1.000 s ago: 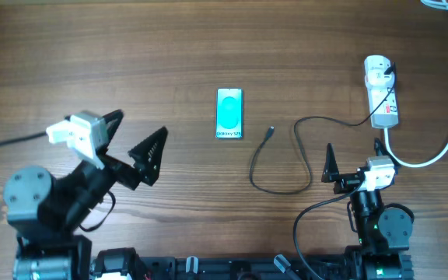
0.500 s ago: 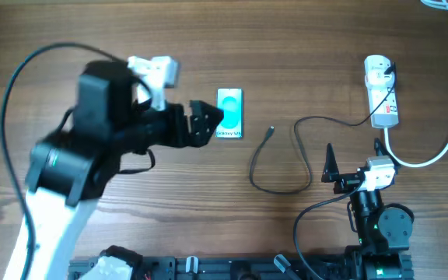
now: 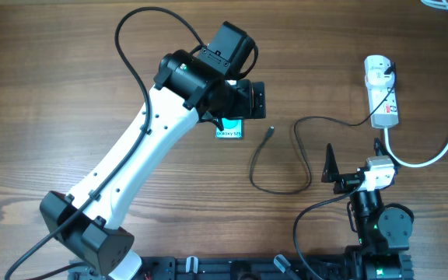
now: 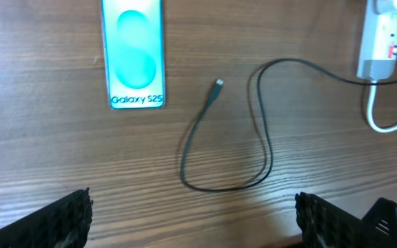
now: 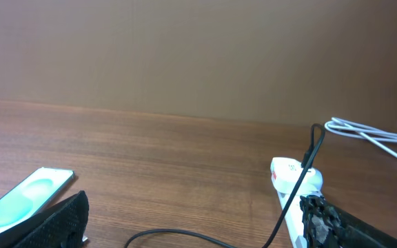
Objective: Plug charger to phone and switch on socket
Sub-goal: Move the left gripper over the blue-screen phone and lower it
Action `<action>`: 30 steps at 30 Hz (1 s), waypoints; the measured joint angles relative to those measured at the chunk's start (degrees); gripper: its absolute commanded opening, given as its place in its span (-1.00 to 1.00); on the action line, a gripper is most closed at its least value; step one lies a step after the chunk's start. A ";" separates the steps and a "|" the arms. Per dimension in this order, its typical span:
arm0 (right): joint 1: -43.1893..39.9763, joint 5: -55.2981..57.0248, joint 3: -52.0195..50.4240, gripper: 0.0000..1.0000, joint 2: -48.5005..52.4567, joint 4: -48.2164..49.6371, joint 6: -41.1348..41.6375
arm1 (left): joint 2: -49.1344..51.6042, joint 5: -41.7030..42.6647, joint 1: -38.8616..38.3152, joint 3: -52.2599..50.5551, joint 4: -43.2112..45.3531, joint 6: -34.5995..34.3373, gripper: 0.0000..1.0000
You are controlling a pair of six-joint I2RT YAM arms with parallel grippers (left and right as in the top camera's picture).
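The phone [image 3: 229, 131] lies flat at mid-table with its cyan screen up, mostly covered by my left arm in the overhead view; it shows whole but for its top end in the left wrist view [image 4: 136, 55]. The charger's thin black cable [image 3: 280, 189] loops on the table, its free connector [image 3: 269, 132] just right of the phone and its black plug [image 3: 389, 71] in the white socket strip [image 3: 381, 97]. My left gripper [image 3: 244, 101] hovers over the phone, open and empty [image 4: 195, 231]. My right gripper [image 3: 355, 161] is open and empty just in front of the strip.
The strip's thick white cord [image 3: 440, 152] curves along the right side to the far right corner. The right arm's base stands at the front right, the left arm's base at the front left.
My left arm has swung from the front left out across the table and now reaches over the phone. The right arm, cable, phone and strip have not moved.
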 measured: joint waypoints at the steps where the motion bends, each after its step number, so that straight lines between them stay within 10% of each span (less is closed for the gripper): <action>1: 0.00 -0.02 0.00 1.00 0.00 0.00 0.00 | 0.20 -0.31 0.07 0.55 -1.70 -0.37 0.98; 6: 0.00 -0.02 0.00 1.00 0.00 0.00 0.00 | 8.17 -5.18 0.37 6.97 -12.85 -1.18 1.00; 30: 0.00 0.00 0.00 1.00 0.00 0.00 0.00 | 30.01 -2.01 5.64 7.13 6.73 4.28 1.00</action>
